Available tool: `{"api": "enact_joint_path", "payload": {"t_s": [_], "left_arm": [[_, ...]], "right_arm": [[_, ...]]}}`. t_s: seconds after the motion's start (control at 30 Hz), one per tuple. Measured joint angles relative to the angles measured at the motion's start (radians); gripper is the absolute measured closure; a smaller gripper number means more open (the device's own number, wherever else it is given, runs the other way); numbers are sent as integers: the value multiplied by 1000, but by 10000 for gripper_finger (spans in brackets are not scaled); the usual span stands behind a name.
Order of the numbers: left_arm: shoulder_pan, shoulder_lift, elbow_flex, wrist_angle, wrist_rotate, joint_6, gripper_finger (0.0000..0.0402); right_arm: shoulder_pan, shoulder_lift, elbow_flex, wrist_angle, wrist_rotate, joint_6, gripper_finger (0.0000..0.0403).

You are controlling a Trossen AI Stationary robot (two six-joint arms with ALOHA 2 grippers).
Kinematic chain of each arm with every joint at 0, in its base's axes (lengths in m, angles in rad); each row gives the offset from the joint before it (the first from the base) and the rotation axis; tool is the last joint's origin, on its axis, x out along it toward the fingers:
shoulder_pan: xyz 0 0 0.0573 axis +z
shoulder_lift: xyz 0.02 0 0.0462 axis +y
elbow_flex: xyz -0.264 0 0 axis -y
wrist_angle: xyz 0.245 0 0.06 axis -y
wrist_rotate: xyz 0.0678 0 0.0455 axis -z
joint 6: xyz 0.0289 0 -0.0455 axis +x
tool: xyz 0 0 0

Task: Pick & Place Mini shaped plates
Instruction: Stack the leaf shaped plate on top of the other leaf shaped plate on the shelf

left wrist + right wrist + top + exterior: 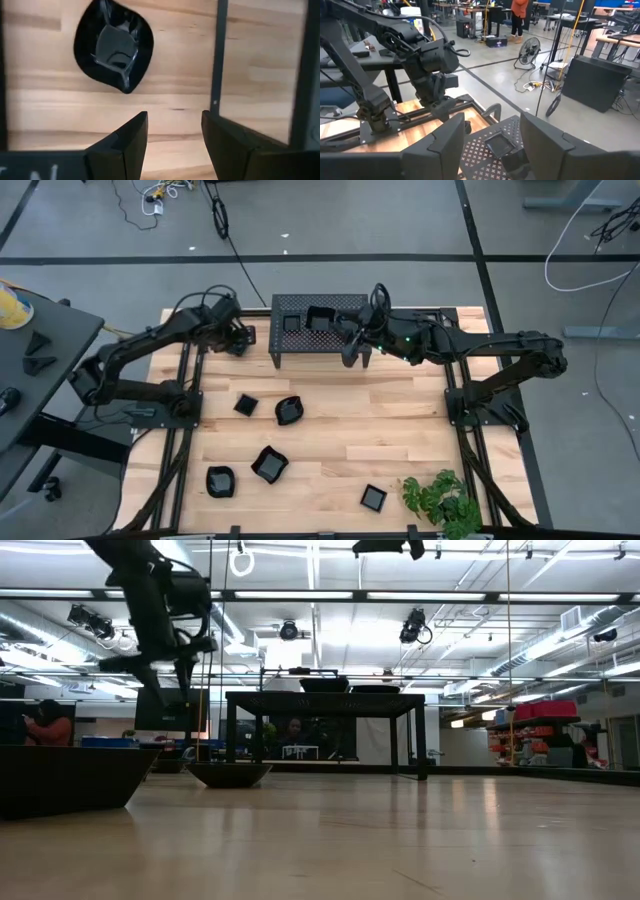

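- The mini shaped plates, small glossy black dishes with raised rims: two (291,323) (320,317) lie on top of the black perforated-metal stand on legs (345,304); five more lie on the light wooden table (400,420), between 5 and 8 o'clock from the stand.
- The right gripper (352,345) hangs over the stand's right end with its fingers wide and empty. If it goes down carelessly, it could hit the stand or push a dish off the edge.
- The left gripper (240,338) is at 9 o'clock from the stand, just beside it, also parted and empty, with one wavy-edged dish (113,45) ahead of it. The stand's thin legs are close, so a swing could strike them.
- The glossy rims may slip between the fingers.
- Open room is in the middle of the table; the green plant (440,500) takes the corner at 5 o'clock.
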State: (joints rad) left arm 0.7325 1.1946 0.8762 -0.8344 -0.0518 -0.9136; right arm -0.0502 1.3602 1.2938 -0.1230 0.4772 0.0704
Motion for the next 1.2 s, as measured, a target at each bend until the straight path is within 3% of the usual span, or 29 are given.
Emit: {"api": "enact_joint_path", "payload": {"t_s": [0.27,0.63,0.83,1.0,1.2], "left_arm": [[45,0,-113,36,4,-97,209],[79,0,-132,36,-52,-175,209],[79,0,-132,38,40,-185,209],[79,1,-132,34,-17,-368,209],[79,1,-132,35,-66,-477,209]], "right_arm": [[0,0,0,-6,-68,0,208],[0,0,0,-8,-70,-1,208],[0,0,0,-11,-70,-1,208],[0,0,0,-12,-70,-1,208],[0,0,0,-13,-70,-8,208]]}}
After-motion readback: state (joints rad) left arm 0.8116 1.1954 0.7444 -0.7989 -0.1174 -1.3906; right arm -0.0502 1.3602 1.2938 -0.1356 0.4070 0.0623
